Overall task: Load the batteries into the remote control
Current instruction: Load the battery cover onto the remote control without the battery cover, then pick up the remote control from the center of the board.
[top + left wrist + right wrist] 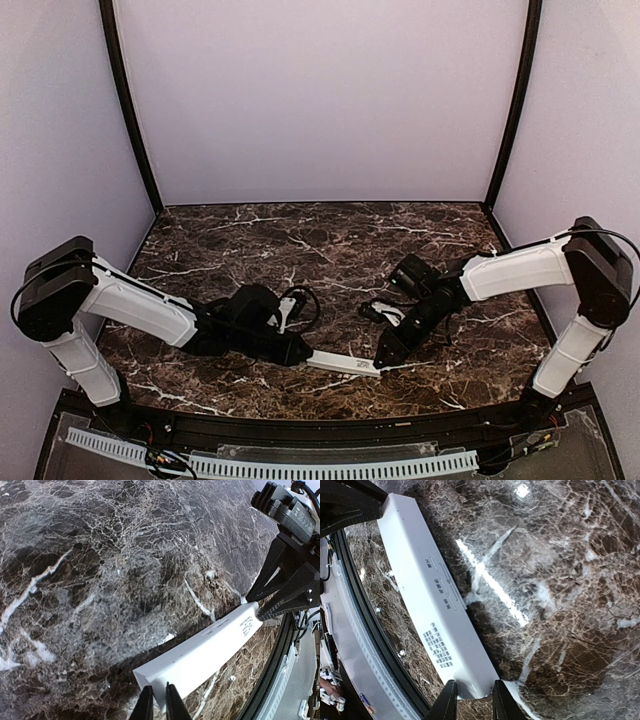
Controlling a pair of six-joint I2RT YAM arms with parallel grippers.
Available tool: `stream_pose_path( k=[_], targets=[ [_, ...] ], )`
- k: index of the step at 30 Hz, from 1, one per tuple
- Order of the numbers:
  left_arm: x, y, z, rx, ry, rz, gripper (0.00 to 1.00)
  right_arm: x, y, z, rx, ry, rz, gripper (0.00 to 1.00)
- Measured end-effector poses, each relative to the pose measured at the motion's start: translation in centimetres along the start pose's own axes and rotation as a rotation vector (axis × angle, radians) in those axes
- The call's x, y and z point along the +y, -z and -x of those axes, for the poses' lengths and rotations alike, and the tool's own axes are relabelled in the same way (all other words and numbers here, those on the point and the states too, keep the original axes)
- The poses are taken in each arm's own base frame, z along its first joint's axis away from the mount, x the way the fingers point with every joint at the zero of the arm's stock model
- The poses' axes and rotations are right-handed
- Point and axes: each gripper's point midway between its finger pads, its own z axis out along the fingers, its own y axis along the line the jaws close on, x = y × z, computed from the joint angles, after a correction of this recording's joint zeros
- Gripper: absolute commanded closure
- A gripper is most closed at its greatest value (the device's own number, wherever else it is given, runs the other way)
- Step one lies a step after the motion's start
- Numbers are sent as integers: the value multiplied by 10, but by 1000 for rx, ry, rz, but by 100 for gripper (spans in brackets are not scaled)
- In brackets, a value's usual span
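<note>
The remote control (340, 362) is a slim white bar near the table's front edge, the side with small grey print up. It lies between my two grippers. My left gripper (159, 689) is shut on its left end, jaws narrow on the thin edge. My right gripper (472, 687) is shut on the other end, a finger on each side of the bar (430, 595). In the top view the left gripper (300, 352) and right gripper (385, 355) face each other along the bar. The left wrist view shows the remote (210, 647) running up to the right gripper (285, 585). No batteries show in any view.
The dark marble table (320, 250) stretches behind the grippers. A black rim (320, 425) and a white slotted strip (300, 465) run along the near edge, close under the remote. Lilac walls with black corner posts (130, 110) close in the sides and back.
</note>
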Motion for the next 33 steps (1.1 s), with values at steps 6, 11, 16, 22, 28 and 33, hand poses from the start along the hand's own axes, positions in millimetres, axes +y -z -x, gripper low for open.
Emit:
stream_pose_path(
  k=[6,11,16,22,28,33],
  targets=[
    [0,0,1,-5,-6,6,85,0,0,0,6,-5,8,73],
    [3,5,-5,33,-35,14,60,-4,2,7,-24,7,7,59],
    [5,21,8,30,-102,43,33,-13,21,18,-99,1,-6,40],
    [-20,53,56,-82,-292,15,6,-8,65,40,-257,65,-54,25],
    [-54,53,77,-60,-634,-63,16,7,114,55,-447,160,-126,2],
    [-64,27,65,59,-863,-162,24,14,142,50,-579,193,-159,1]
  ],
)
